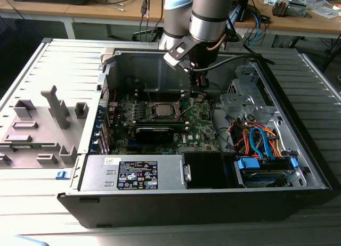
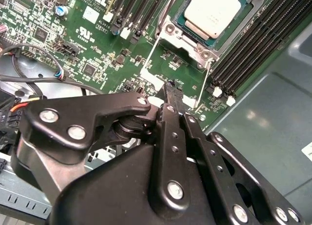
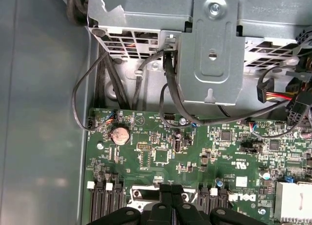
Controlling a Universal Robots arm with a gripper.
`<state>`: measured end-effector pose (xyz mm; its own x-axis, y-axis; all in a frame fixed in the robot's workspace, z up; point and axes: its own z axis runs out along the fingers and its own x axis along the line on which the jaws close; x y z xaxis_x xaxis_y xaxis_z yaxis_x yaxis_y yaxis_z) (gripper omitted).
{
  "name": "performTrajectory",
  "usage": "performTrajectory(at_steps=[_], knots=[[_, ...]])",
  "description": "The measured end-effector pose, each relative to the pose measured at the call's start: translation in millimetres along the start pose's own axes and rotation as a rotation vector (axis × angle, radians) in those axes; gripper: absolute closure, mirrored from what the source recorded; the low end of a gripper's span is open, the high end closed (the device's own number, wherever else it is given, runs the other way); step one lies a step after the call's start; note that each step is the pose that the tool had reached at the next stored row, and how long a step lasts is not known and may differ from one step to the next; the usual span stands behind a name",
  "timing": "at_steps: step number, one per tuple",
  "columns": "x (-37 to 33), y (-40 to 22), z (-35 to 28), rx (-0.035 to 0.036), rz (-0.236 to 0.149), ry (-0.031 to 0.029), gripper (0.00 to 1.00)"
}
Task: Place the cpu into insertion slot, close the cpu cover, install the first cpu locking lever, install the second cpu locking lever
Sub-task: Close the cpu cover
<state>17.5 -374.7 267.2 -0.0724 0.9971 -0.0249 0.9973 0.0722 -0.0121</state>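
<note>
Arm's gripper (image 2: 172,89): black fingers pressed together, nothing seen between them; hovering low over the green circuit board (image 3: 146,159), just off a corner of the socket.
Seated cpu (image 2: 210,11): silver-topped chip lying flat inside the insertion slot (image 1: 149,109).
Hinged cpu cover (image 2: 187,39): silver frame, apparently not yet lowered over the chip's edges.
Direction: in the exterior view, slot at about 8 o'clock from the gripper, near but apart.
Locking wires: thin rods, one lever (image 2: 152,52) and other lever (image 2: 204,84), long axes running from the socket out toward the fingertips; the latter ending just beside them.
Stage, as a judgement: chip placed, both levers seemingly standing free, not yet latched.
</note>
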Motion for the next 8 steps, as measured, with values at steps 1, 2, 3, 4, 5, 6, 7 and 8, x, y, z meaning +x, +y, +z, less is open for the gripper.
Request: performTrajectory(at_steps=[1, 2, 3, 4, 5, 6, 7, 8], knots=[[0.0, 0.2, 0.1, 0.0000, 0.000, 0.0000, 0.89], [0.0, 0.4, 0.2, 0.0000, -0.001, 0.0000, 0.89], [0.0, 0.5, 0.4, -0.0001, -0.001, 0.0001, 0.89], [0.0, 0.7, 0.5, 0.0000, -0.001, 0.0001, 0.89], [0.0, 1.0, 0.7, -0.0001, -0.002, 0.0000, 0.89], [0.0, 1.2, 0.8, -0.0001, -0.002, 0.0000, 0.89], [0.0, 1.5, 1.0, -0.0001, -0.003, 0.0000, 0.89], [0.0, 1.7, 1.1, -0.0001, -0.003, 0.0000, 0.89]])
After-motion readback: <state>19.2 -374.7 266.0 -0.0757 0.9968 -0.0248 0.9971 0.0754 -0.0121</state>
